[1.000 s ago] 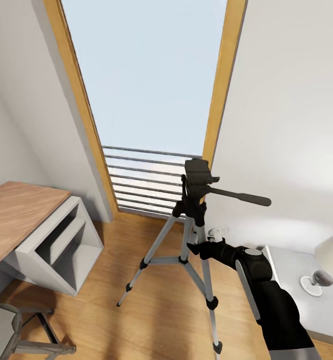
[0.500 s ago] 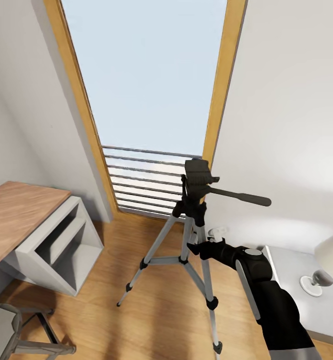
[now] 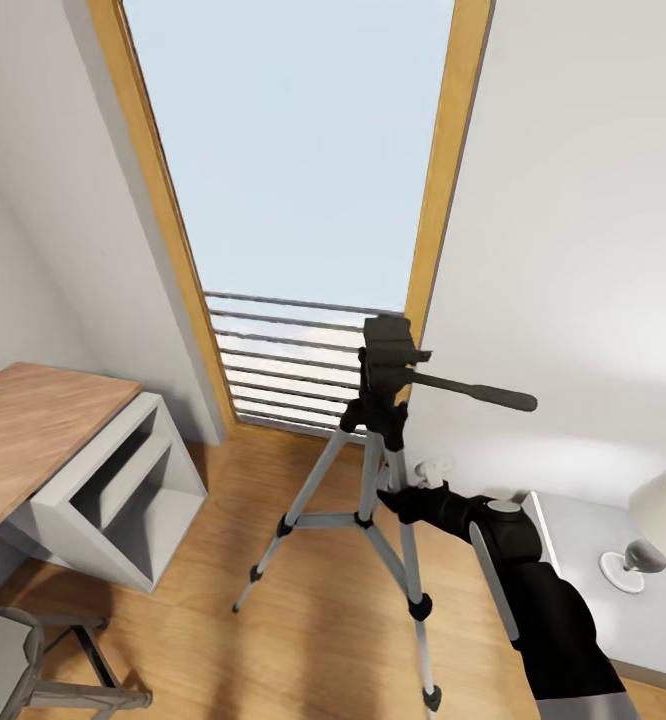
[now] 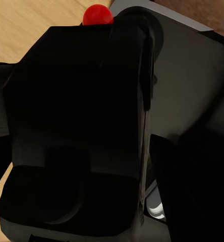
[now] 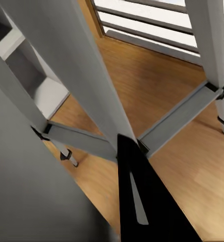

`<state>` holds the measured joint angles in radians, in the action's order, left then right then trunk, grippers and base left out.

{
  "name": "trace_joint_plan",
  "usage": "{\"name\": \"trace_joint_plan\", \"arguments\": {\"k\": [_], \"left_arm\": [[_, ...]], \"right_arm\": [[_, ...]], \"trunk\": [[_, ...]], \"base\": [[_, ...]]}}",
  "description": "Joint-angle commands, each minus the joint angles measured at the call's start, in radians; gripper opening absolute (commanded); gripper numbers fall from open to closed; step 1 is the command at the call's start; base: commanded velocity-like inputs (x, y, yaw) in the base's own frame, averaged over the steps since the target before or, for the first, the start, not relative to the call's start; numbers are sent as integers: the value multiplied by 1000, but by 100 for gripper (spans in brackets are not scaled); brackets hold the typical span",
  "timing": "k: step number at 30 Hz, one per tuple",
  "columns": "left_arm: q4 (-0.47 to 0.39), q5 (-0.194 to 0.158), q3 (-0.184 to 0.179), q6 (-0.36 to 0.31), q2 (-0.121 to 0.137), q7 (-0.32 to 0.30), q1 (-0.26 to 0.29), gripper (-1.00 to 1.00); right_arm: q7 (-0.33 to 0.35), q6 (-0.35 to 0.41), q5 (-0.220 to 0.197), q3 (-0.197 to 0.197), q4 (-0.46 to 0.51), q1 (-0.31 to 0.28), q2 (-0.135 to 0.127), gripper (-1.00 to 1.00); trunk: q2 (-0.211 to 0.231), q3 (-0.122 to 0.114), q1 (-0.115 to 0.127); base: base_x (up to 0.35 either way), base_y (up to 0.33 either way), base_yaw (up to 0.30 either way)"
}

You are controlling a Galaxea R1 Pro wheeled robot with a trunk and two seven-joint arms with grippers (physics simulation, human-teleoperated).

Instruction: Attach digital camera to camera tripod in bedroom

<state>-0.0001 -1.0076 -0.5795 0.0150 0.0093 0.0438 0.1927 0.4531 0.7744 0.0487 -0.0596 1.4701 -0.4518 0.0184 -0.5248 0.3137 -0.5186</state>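
head view: right gripper (image 3: 391, 497) against one camera tripod (image 3: 378, 440) before the window (image 3: 293, 180).
its opening cannot be told. one digital camera (image 4: 76, 131) sits clamped in the left gripper.

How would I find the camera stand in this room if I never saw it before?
Look for the tall window with the wooden frame and grey bars at its bottom. Right in front of it, on the wood floor, stands the camera tripod. It is the one thing on three thin silver legs, with a black head and a long black handle pointing toward the white lamp.
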Motion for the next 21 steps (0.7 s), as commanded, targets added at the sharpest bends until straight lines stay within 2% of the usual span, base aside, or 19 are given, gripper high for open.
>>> {"name": "trace_joint_plan", "arguments": {"k": [1,21], "left_arm": [[0,-5,-8,2,0,2,0,-100],[0,-5,-8,2,0,2,1,-100]], "right_arm": [[4,1,19,1,-1,-1,0,-100],[4,-1,26,1,-32,-1,-3,-100]], "trunk": [[-1,1,0],[-1,1,0]], "base": [[0,0,0],[0,0,0]]}}
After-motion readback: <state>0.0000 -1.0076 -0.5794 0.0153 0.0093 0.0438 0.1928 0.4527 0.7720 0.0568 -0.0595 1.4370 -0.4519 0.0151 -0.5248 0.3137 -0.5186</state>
